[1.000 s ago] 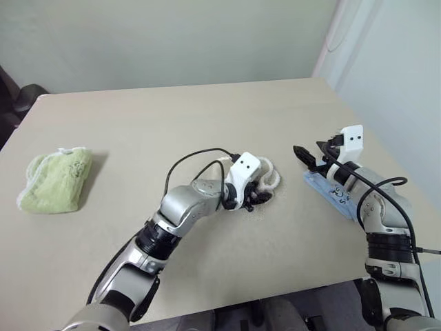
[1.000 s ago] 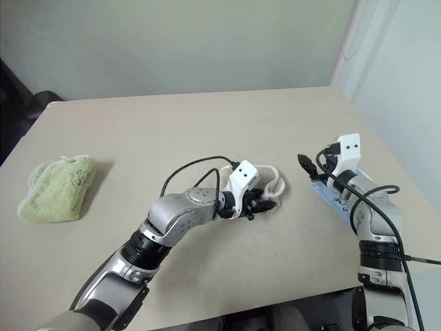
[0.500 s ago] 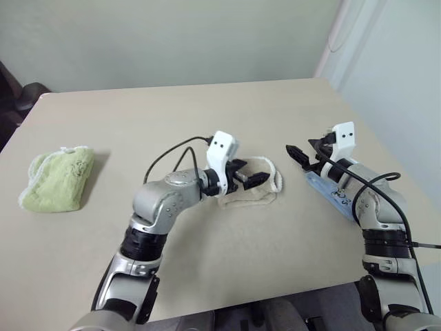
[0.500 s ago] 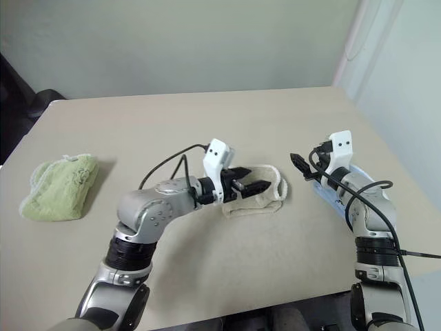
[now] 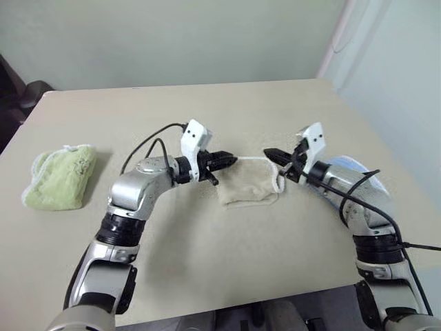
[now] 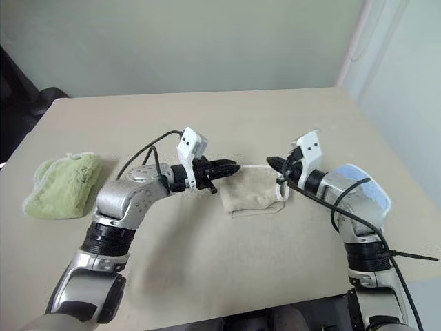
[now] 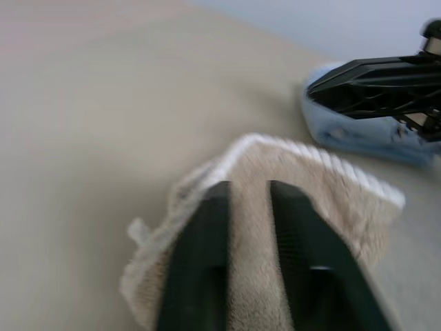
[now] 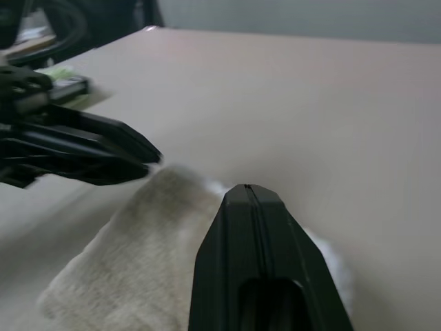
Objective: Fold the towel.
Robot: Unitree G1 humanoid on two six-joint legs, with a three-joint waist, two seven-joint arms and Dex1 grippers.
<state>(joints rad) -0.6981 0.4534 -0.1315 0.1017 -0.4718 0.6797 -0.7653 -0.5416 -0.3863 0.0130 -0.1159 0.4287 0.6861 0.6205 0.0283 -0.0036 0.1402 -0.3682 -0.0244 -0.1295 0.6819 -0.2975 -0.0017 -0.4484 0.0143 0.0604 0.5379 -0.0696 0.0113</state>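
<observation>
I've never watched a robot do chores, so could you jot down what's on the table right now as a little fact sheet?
Surface: beige table
Item being handled: cream towel with white corded edging, lying folded on the table
Left gripper: slightly open and empty, by the towel's left corner
Right gripper: shut but empty, near the towel's right corner
Other cloths: green towel lying at the table's left side; light blue towel behind the right arm
</observation>
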